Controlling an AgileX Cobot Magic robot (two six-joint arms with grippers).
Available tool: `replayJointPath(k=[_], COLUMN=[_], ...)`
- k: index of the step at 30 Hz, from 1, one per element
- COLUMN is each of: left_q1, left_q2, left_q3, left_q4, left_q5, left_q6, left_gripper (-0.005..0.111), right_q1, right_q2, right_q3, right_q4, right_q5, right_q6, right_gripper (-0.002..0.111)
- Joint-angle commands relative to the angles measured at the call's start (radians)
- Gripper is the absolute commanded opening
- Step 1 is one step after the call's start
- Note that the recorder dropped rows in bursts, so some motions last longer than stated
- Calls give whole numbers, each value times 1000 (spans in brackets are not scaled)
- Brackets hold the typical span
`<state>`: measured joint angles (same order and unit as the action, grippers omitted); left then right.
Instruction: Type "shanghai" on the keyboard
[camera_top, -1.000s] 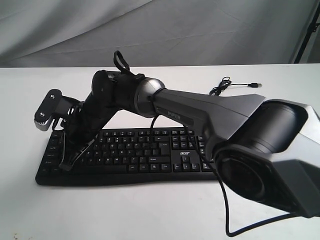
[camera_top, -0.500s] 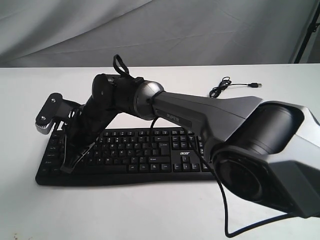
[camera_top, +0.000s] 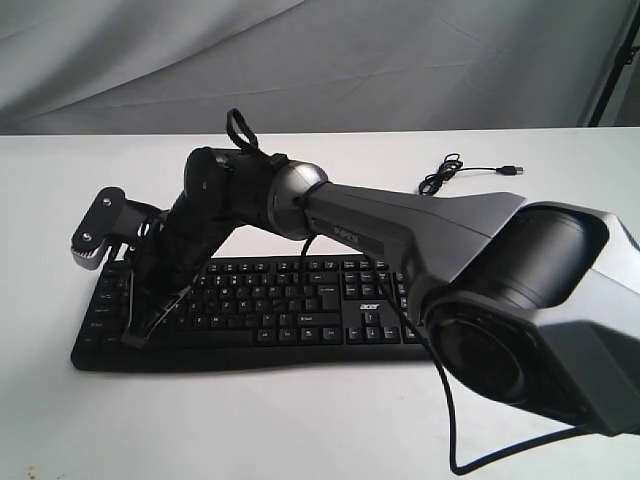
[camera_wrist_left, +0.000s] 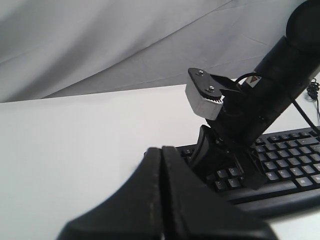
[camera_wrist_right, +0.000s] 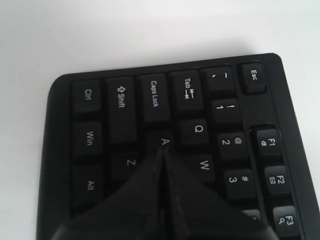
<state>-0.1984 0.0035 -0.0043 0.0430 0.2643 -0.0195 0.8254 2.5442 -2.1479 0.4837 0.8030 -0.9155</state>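
The black keyboard (camera_top: 300, 310) lies flat on the white table, acer logo near its number pad. My right arm reaches across it to its left end. The right gripper (camera_top: 134, 338) is shut and empty, pointing down at the left-hand keys. In the right wrist view the right gripper (camera_wrist_right: 162, 151) has its closed tip at the A key (camera_wrist_right: 165, 141); touch or a small gap cannot be told. The left gripper (camera_wrist_left: 161, 150) is shut with nothing in it, off the keyboard's (camera_wrist_left: 290, 165) left end. It does not show in the exterior view.
The keyboard's thin USB cable (camera_top: 450, 172) lies coiled on the white table (camera_top: 300, 420) behind the right side, its plug loose. A grey cloth backdrop (camera_top: 320, 60) hangs at the back. The right arm's bulky base (camera_top: 540, 320) stands at the front right.
The right arm has shifted very slightly over the keyboard's left end; the shut gripper tip stays at about the same keys.
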Motion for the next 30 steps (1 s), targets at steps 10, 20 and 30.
replayJointPath(k=[10, 20, 30], left_q1=[-4, -4, -4], left_q2=[-3, -3, -3], left_q3=[4, 4, 4], left_q4=[1, 1, 1], left_q5=[-5, -5, -5], left_q6=[-3, -3, -3], left_gripper=[0, 0, 0], right_q1=[1, 1, -11], right_q2=[17, -14, -73], right_q3=[-5, -5, -5], right_q4=[-3, -18, -55], right_q5=[8, 8, 31], right_q6=[7, 4, 27], right_gripper=[0, 0, 0])
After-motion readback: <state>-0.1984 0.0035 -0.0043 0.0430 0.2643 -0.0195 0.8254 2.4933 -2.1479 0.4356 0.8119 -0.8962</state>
